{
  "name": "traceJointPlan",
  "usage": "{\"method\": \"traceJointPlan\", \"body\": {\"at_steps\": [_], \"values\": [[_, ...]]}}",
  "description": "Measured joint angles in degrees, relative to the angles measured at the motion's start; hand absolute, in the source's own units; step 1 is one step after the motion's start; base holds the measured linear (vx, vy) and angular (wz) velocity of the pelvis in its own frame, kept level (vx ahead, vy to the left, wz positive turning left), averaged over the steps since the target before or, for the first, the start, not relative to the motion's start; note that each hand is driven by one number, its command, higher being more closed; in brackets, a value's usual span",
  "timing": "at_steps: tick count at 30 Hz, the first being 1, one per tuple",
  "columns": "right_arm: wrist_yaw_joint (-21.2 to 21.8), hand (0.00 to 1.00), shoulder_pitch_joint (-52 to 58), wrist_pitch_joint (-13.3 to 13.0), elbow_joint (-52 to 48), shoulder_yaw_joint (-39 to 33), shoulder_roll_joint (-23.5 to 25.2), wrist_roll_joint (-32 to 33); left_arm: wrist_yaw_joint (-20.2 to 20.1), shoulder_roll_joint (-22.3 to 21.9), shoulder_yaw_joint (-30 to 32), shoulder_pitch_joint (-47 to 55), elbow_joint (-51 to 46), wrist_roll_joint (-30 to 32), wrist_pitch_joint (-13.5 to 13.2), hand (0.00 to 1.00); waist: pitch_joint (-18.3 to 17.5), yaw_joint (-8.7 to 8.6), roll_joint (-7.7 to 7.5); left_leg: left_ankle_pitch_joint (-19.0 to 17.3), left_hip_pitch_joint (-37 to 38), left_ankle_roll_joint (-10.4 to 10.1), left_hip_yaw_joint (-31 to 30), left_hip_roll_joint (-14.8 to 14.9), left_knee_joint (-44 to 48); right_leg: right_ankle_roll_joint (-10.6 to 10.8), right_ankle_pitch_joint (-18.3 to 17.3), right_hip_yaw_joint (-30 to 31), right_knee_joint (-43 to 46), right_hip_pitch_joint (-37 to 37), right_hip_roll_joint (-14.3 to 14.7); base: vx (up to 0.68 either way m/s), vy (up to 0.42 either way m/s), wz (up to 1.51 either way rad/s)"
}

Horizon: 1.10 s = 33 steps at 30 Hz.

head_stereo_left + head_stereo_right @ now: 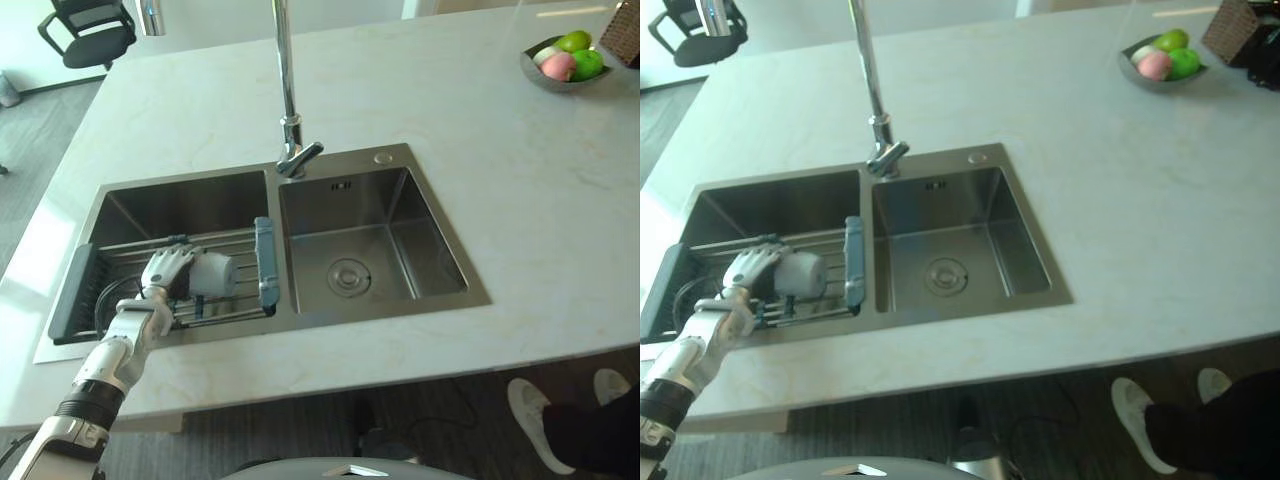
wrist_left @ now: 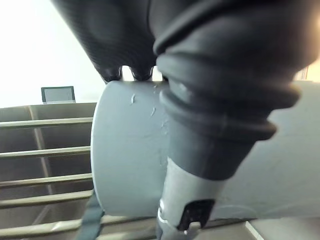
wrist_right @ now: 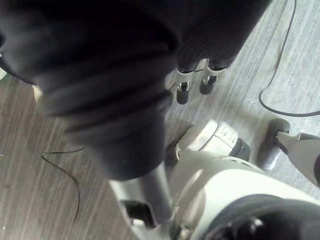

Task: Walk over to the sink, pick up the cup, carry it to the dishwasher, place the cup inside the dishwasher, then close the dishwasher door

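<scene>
A grey cup (image 1: 214, 273) lies on its side on the wire drying rack (image 1: 235, 240) that spans the left basin of the steel sink (image 1: 440, 255). My left hand (image 1: 166, 268) reaches in from the lower left and grips it. In the left wrist view the fingers curl over the cup (image 2: 125, 165) and the thumb (image 2: 200, 170) presses its near side. My right hand (image 3: 182, 90) hangs low over the grey floor with relaxed fingers and holds nothing.
A tall faucet (image 1: 288, 120) rises behind the divider between the basins. The right basin (image 1: 350, 275) holds just its drain. A fruit bowl (image 1: 567, 62) and a wicker basket (image 1: 1240, 30) stand at the far right. A person's white shoes (image 1: 535, 415) show below the counter edge.
</scene>
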Motion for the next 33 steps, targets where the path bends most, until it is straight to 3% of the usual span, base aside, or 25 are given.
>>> {"method": "traceJointPlan", "body": {"at_steps": [2,5,10,14,16,19,20,22,23,24,26,27,28,29,30,31,32,33], "values": [[0.1,0.0,0.0,0.0,0.0,0.1,0.0,0.0,4.3,-0.3,0.2,1.7,-3.7,-4.8,-1.2,1.0,0.0,0.08,0.12,0.0,0.0,0.0,-0.1,0.0,0.0,0.0,0.0,-0.1,0.0,-0.1,0.0,0.0,0.0,0.0],[0.2,0.0,0.1,0.1,0.0,0.2,0.5,-0.1,10.9,-3.2,3.4,4.1,-9.8,-12.8,-3.1,1.0,0.8,0.51,-0.95,0.6,-0.6,0.4,-1.0,0.2,0.0,-0.2,-0.2,-1.6,0.0,-0.3,-0.1,0.02,0.008,0.15],[0.1,0.0,1.1,0.5,0.3,-1.8,1.2,-0.1,20.8,-7.5,16.5,5.8,-18.1,-19.3,-1.7,1.0,0.8,3.39,-1.08,2.7,-2.3,-0.2,-4.2,-0.6,0.2,-0.1,-0.7,-4.6,0.0,0.0,-1.1,0.03,0.009,0.33],[0.1,0.0,2.0,1.6,0.4,-2.2,0.0,-2.0,29.0,-11.8,27.2,7.5,-20.5,-24.7,0.0,1.0,0.8,5.99,-1.26,6.8,-4.8,-0.1,-6.6,-3.6,3.3,0.3,-1.5,-8.3,0.0,1.9,-4.5,-0.02,0.018,0.63],[-0.2,0.0,3.1,2.9,0.5,-2.2,-0.4,-2.4,33.5,-17.5,32.6,9.7,-22.2,-28.3,0.1,1.0,1.0,7.79,-1.59,10.6,-8.6,-0.6,-7.1,-6.4,7.5,0.1,-2.5,-12.9,0.4,3.8,-7.9,-0.02,0.023,1.03],[-0.4,0.0,4.3,4.8,0.0,-3.6,-0.5,-3.9,36.6,-22.1,35.9,13.5,-25.8,-29.8,-0.7,1.0,2.9,9.26,-1.44,12.3,-10.6,-0.7,-6.0,-7.4,12.9,0.3,-3.3,-18.5,0.4,8.2,-9.4,-0.03,-0.017,1.19],[-0.4,0.0,4.9,5.6,-0.1,-3.8,-0.7,-5.9,38.2,-24.0,38.5,16.1,-27.9,-30.2,-1.1,1.0,3.5,10.43,-1.83,12.3,-10.9,-0.4,-4.0,-7.0,13.6,0.7,-4.0,-20.9,0.0,9.6,-9.4,-0.11,-0.043,1.01],[-0.3,0.0,5.9,6.1,-1.1,-5.1,-0.8,-9.1,40.6,-25.6,42.9,18.9,-31.4,-30.5,-1.1,1.0,3.1,11.07,-0.9,10.7,-11.2,3.9,4.0,-4.7,12.3,1.4,-4.6,-25.6,0.0,11.0,-9.1,-0.13,-0.024,1.19],[-0.3,0.0,6.7,6.3,-2.7,-5.9,-0.8,-10.3,41.9,-25.7,46.0,20.1,-33.4,-30.8,-1.1,1.0,3.0,11.16,-0.64,7.5,-11.5,6.8,10.5,-2.7,12.3,1.7,-4.7,-28.7,0.1,11.4,-9.4,-0.12,0.057,1.19],[-0.4,0.0,6.7,6.7,-3.1,-5.9,-1.1,-11.0,42.8,-25.8,49.2,20.7,-34.5,-31.1,-1.2,1.0,3.0,11.66,-0.93,5.2,-12.7,7.5,14.7,-1.3,15.0,1.7,-4.6,-30.8,0.8,11.1,-10.8,-0.09,0.097,1.05],[-0.5,0.0,7.0,7.7,-3.6,-6.0,-1.4,-11.2,44.4,-25.8,52.2,21.6,-35.5,-32.3,-1.1,1.0,2.6,12.99,-1.87,3.3,-13.6,8.2,16.7,0.3,20.1,1.7,-4.4,-32.2,2.6,10.1,-14.1,-0.01,0.236,0.6],[-0.5,0.0,7.8,8.3,-4.3,-6.1,-1.6,-11.1,45.4,-25.8,53.4,23.0,-36.1,-32.4,-1.1,1.0,1.8,13.26,-1.47,3.8,-13.6,8.5,16.7,2.1,21.7,1.7,-4.4,-32.4,3.8,9.5,-14.8,0.05,0.308,0.48],[-0.4,0.0,9.2,8.8,-5.5,-6.3,-2.6,-10.9,46.2,-25.8,53.9,25.0,-36.2,-32.6,-1.2,1.0,0.0,13.8,0.71,11.9,-14.0,10.0,16.1,4.3,21.2,2.4,-4.9,-31.7,5.7,8.6,-14.0,0.05,0.312,0.64],[-0.3,0.0,9.0,9.6,-5.7,-7.0,-3.5,-10.6,46.5,-25.6,54.1,25.6,-35.6,-34.0,-1.2,1.0,-1.1,13.62,1.76,11.0,-16.1,7.1,15.7,2.6,19.7,3.3,-5.7,-28.1,8.2,5.0,-14.8,0.03,0.296,1.03],[-0.3,0.0,8.1,10.2,-5.4,-8.2,-3.3,-10.5,46.2,-26.0,53.6,24.4,-35.5,-35.1,-1.3,1.0,-1.5,13.07,1.66,12.4,-17.1,7.9,13.8,1.0,16.9,2.1,-7.6,-26.8,9.8,3.0,-14.2,-0.04,0.191,1.63],[-0.4,0.0,6.4,10.6,-3.9,-9.1,-2.4,-10.6,46.0,-26.3,53.8,22.3,-35.3,-36.9,-2.0,1.0,-1.8,12.57,0.92,17.1,-16.5,7.1,9.6,-2.3,7.4,-0.9,-10.0,-26.7,10.2,1.2,-11.5,-0.08,0.01,1.79],[-0.4,0.0,5.6,10.8,-2.8,-9.3,-1.5,-10.6,46.0,-26.3,53.8,21.0,-34.8,-37.6,-2.5,1.0,-2.0,11.8,-0.68,20.2,-14.6,6.7,6.9,-4.3,0.8,-1.8,-9.7,-26.5,8.2,1.2,-11.0,-0.1,-0.069,2.14],[-0.6,0.0,4.6,10.6,-0.9,-11.5,-0.8,-10.6,45.3,-27.2,54.1,19.3,-33.7,-38.5,-3.6,1.0,-1.6,11.19,-0.57,13.4,-13.2,11.2,11.9,-2.8,5.8,0.4,-7.6,-29.8,7.4,2.8,-12.4,-0.07,-0.025,2.05]]}}
